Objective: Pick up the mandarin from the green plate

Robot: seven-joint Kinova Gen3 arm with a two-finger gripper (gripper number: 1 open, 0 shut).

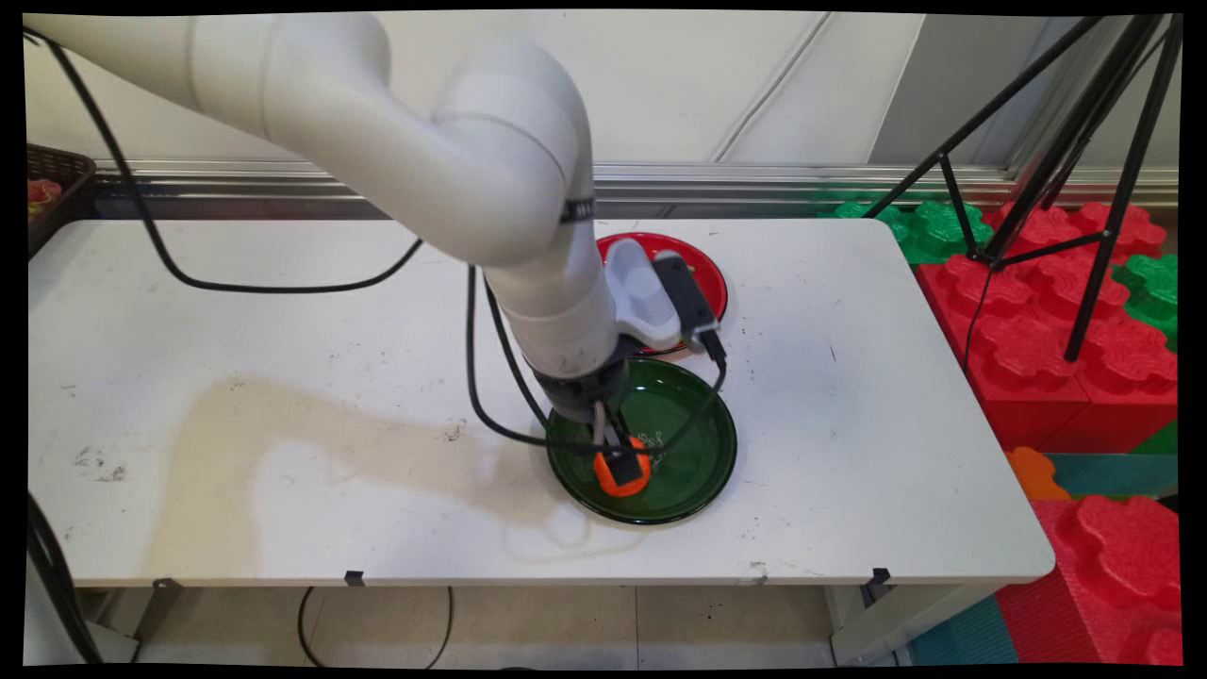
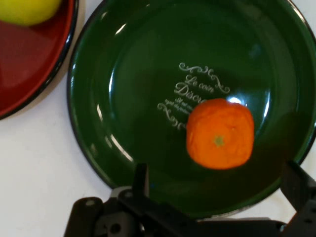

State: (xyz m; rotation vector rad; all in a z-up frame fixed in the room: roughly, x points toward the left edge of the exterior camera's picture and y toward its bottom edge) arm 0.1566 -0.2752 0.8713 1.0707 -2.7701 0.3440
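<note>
An orange fruit [image 2: 219,133] lies on a dark green plate [image 2: 128,89] with white lettering in its middle. My gripper [image 2: 216,170] is open, its two fingers wide apart on either side of the orange's near edge, not touching it. From the main view the gripper [image 1: 620,460] hangs low over the orange [image 1: 624,483] on the near left part of the green plate [image 1: 693,438]. A red plate [image 1: 712,273] lies just behind the green one, partly hidden by the arm. In the hand view the red plate [image 2: 29,64] carries a yellow fruit [image 2: 27,10].
A dark basket [image 1: 47,184] sits at the table's far left corner. A black tripod [image 1: 1066,189] and red and green foam blocks [image 1: 1037,311] stand right of the table. A brownish shadow of the arm falls on the tabletop's left half. Black cables hang from the arm.
</note>
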